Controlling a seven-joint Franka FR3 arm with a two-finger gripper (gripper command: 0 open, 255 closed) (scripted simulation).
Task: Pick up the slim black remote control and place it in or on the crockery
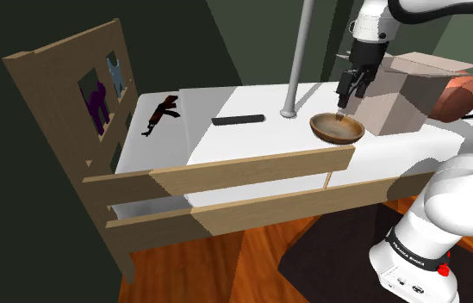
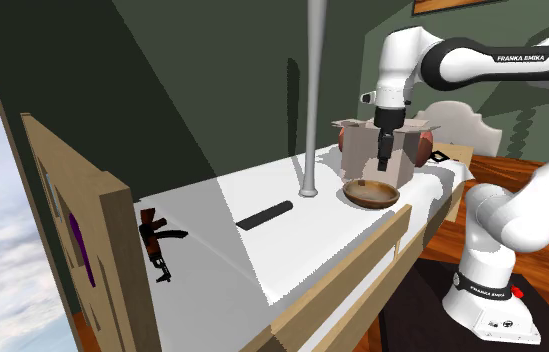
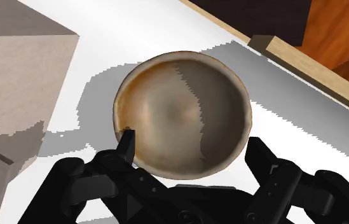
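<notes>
— Where do we find the slim black remote control [image 1: 238, 120]?

— We see it lying flat on the white top of the bed [image 1: 226, 146], out in the open. In the shoulder view it sits to the left of the grey pole [image 1: 299, 60], between that pole and the toy rifle [image 1: 161, 114], touching neither. In the second exterior view the slim black remote control [image 2: 265, 214] lies just beside the edge of a shadow on the sheet.

— How does it look to us?

— A long, narrow, flat bar, black all over. We cannot make out any buttons or markings on it.

— And the pincer [image 1: 347, 99]?

— We see it well apart from the remote, hanging over the brown bowl [image 1: 337, 129] and pointing down at it, with the cardboard box [image 1: 398, 108] just behind. In the wrist view its two black fingers [image 3: 126, 143] stand apart, spread and clasping nothing, and the bowl [image 3: 182, 114] lies below the gap between them.

— What of the bowl itself?

— We find it round and shallow, a glossy brown inside, standing upright on the sheet near the wooden side rail of the bed, just beside the box. The second exterior view shows the pincer [image 2: 383, 165] above the bowl [image 2: 371, 193], not touching it.
</notes>
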